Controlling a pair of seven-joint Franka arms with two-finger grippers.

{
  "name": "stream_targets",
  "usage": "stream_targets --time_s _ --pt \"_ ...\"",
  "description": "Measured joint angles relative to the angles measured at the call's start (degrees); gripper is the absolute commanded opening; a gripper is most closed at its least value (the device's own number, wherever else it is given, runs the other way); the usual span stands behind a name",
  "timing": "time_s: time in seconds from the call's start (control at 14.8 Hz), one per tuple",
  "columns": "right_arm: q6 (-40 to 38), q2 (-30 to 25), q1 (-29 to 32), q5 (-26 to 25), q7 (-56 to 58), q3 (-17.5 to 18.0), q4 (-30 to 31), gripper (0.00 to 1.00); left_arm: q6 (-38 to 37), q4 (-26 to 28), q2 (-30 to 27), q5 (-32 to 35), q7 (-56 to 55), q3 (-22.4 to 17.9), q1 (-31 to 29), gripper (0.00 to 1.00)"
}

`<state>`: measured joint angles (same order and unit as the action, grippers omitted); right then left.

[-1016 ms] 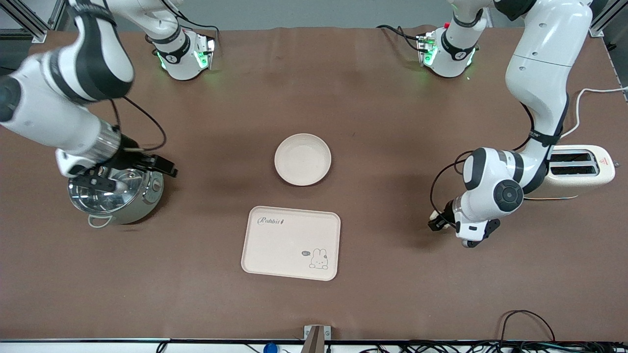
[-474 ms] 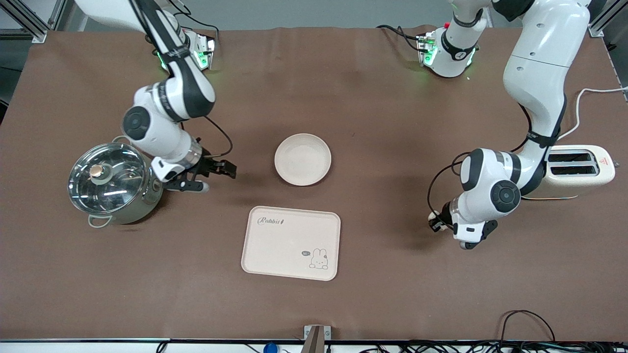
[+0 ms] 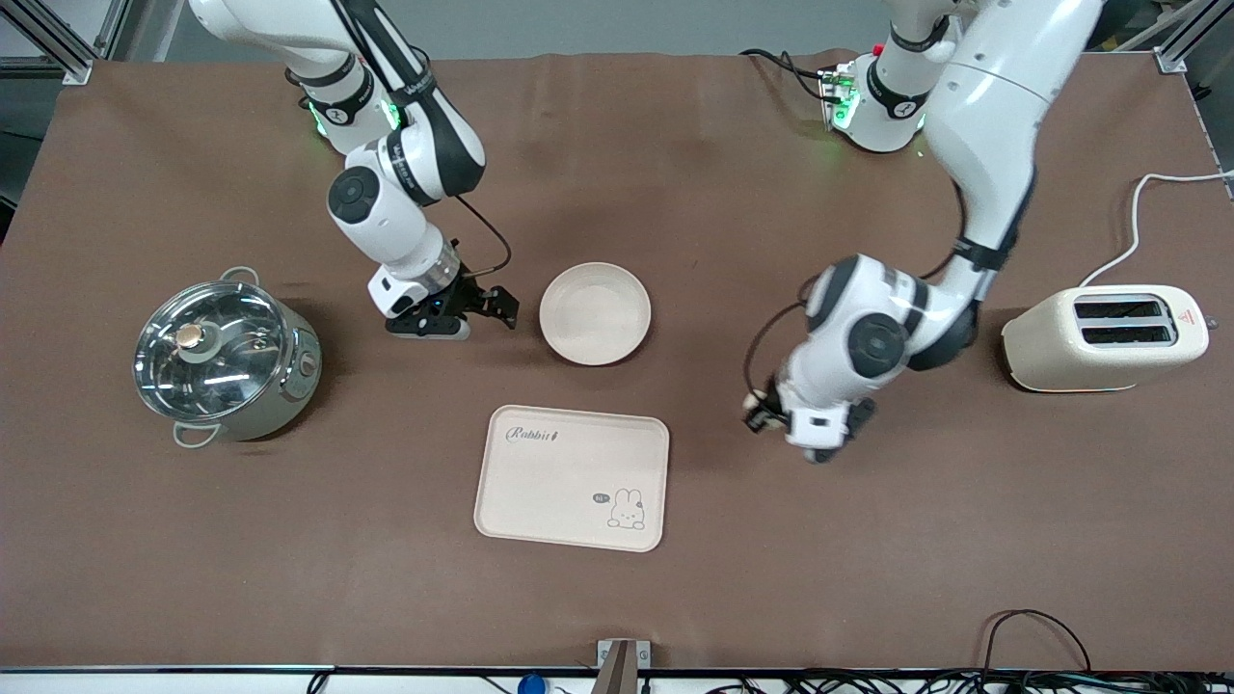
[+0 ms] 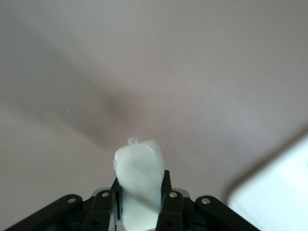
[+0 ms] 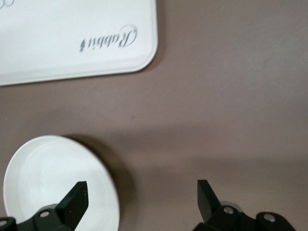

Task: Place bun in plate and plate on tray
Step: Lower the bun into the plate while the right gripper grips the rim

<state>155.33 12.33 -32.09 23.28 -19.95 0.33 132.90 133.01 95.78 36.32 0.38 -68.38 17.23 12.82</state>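
Cream bun (image 4: 138, 179), pinched in the left hand (image 3: 762, 416) over bare bench (image 3: 868, 540), could slip before reaching the plate (image 3: 595, 313); right hand (image 3: 461, 310) waits spread beside it

- Left gripper (image 3: 762, 414): clamped on the bun (image 4: 139, 180), now off from beside the toaster (image 3: 1104, 337), over bare table near the tray (image 3: 540, 482).
- Right gripper (image 3: 479, 310): fingers spread, now away from the pot (image 3: 224, 359), just beside the plate (image 3: 595, 313).
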Motion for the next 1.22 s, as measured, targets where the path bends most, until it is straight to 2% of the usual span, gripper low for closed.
stream_targets --time_s 0.27,0.47,0.61,0.74,0.81,0.88,0.95,1.22 --pt "-0.2 0.2 -1.6 0.2 -1.1 0.0 0.9 0.95 0.0 -1.6 0.0 0.0 -7.3 0.1 8.7 0.32" --pt "1.1 1.5 -2.5 0.8 -2.4 0.0 1.6 0.93 1.3 -2.1 0.5 -1.2 -10.7 1.2 12.2 0.32" --pt "1.9 2.8 -3.0 1.3 -2.5 0.0 1.6 0.93 2.7 -2.2 1.3 -2.1 -12.3 1.6 14.8 0.37" --pt "2.3 4.1 -4.1 1.4 -2.5 0.0 1.5 0.90 4.0 -2.2 2.3 -3.2 -13.2 1.6 17.2 0.50" --pt "2.7 4.9 -4.7 1.6 -2.6 0.0 1.2 0.89 4.9 -2.2 2.8 -4.2 -13.4 1.6 18.0 0.67" --pt "3.0 5.6 -5.3 2.2 -2.7 0.0 0.7 0.88 6.3 -2.2 3.3 -5.1 -13.8 1.6 18.7 0.93" --pt "3.2 6.2 -5.8 3.0 -2.7 0.0 0.2 0.88 7.9 -2.2 3.9 -5.4 -14.9 1.6 19.3 1.00" --pt "3.7 8.7 -7.3 6.0 -2.7 0.0 -2.2 0.75 12.0 -2.4 5.6 -5.4 -20.0 1.6 20.7 1.00"
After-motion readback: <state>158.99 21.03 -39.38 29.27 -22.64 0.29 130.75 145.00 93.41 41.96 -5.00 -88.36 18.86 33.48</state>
